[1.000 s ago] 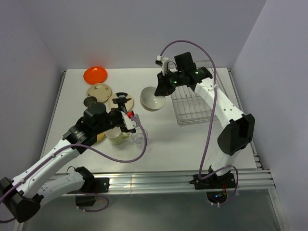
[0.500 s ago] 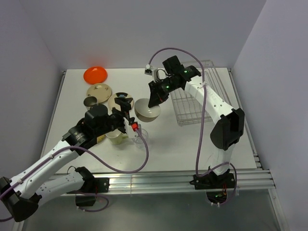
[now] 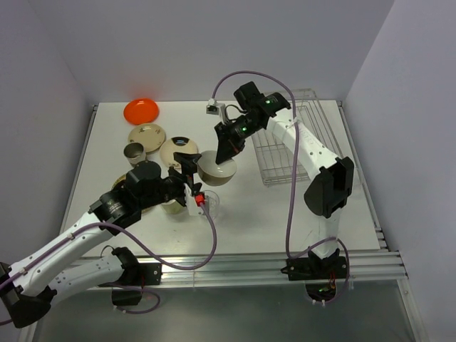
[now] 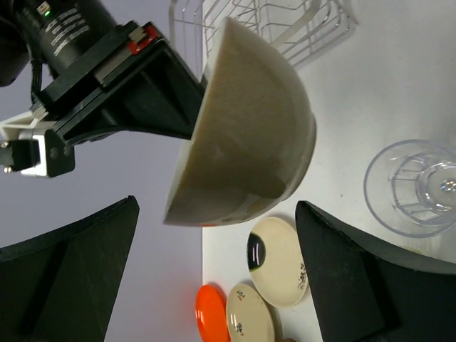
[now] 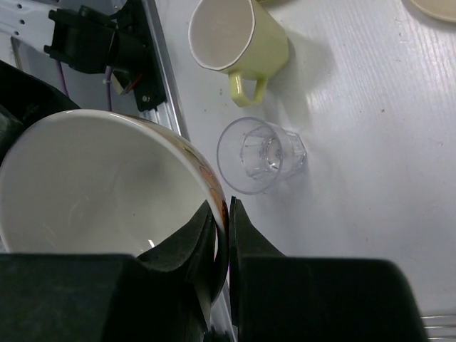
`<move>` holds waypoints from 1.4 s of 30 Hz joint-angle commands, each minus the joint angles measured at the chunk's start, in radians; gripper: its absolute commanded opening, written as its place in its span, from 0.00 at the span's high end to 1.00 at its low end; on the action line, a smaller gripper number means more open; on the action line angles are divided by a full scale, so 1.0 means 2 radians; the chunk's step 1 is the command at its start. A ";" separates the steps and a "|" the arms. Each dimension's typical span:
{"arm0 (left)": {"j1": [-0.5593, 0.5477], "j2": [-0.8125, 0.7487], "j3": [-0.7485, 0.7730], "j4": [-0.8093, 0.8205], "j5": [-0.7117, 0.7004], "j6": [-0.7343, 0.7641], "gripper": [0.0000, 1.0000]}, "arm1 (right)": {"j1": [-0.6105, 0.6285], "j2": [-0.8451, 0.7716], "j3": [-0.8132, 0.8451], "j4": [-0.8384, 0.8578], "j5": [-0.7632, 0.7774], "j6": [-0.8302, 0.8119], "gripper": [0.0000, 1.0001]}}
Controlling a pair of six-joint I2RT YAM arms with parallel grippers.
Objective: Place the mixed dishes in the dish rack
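from the overhead camera i see the right pincer [image 3: 226,147] near the middle of the frame, closed narrow on the rim of the cream bowl [image 3: 217,168]. the right wrist view confirms it: one finger [image 5: 199,239] sits inside the bowl and the other outside, with the rim pinched between them. the bowl hangs tilted just left of the wire rack [image 3: 285,153], not in it. i cannot tell whether its base touches the table [image 3: 271,214].

the left pincer [image 3: 191,178] sits just below and left of the bowl, spread wide and holding nothing. in its own wrist view its two dark fingers [image 4: 68,274] fill the bottom corners, the bowl's outer wall takes up the centre, and the rack's bars show along the top edge.

the clear glass [image 3: 207,205] stands upright on the table just below the left pincer, lower centre of the overhead frame. the pale green mug [image 5: 237,39] stands near it, mouth up, handle turned toward the glass. overhead, the left arm covers most of the mug.

in the upper left of the overhead frame, the orange plate [image 3: 140,110] lies at the far edge. the tan plate [image 3: 147,133] is below it, and the cream plate with a dark mark [image 3: 178,147] is right of that, near the bowl. all three lie flat on the table, well apart from the rack.
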 commanded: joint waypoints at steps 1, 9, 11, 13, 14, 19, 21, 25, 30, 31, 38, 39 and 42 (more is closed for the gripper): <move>-0.016 -0.001 0.010 -0.018 0.000 -0.002 0.01 | 0.005 -0.001 0.038 -0.029 -0.050 -0.012 1.00; -0.033 0.011 0.019 -0.034 -0.007 0.013 0.01 | 0.028 0.016 0.049 -0.069 -0.067 -0.033 1.00; -0.033 0.014 0.021 -0.035 -0.008 0.018 0.01 | 0.037 0.020 0.047 -0.081 -0.078 -0.035 1.00; -0.034 0.017 0.021 -0.034 -0.010 0.022 0.01 | 0.041 0.023 0.048 -0.088 -0.088 -0.038 1.00; -0.036 0.017 0.020 -0.033 -0.010 0.025 0.01 | 0.045 0.027 0.047 -0.093 -0.092 -0.038 1.00; -0.040 0.015 0.017 -0.032 -0.013 0.029 0.01 | 0.050 0.048 0.052 -0.115 -0.132 -0.037 1.00; -0.044 0.015 0.017 -0.033 -0.013 0.029 0.01 | 0.052 0.052 0.049 -0.119 -0.150 -0.033 1.00; -0.049 0.014 0.018 -0.036 -0.013 0.022 0.01 | 0.051 0.063 0.046 -0.115 -0.157 -0.027 1.00; -0.057 0.014 0.011 -0.042 -0.015 0.016 0.01 | 0.052 0.068 0.048 -0.102 -0.180 -0.008 1.00; -0.057 0.014 0.009 -0.043 -0.017 0.016 0.01 | 0.052 0.068 0.048 -0.102 -0.181 -0.007 1.00; -0.057 0.012 -0.003 -0.046 -0.036 0.012 0.01 | 0.052 0.067 0.043 -0.109 -0.174 -0.017 1.00; -0.057 0.014 -0.001 -0.049 -0.036 0.014 0.01 | 0.052 0.066 0.043 -0.109 -0.172 -0.017 1.00; -0.057 0.015 0.002 -0.058 -0.039 0.017 0.01 | 0.052 0.065 0.045 -0.108 -0.159 -0.019 1.00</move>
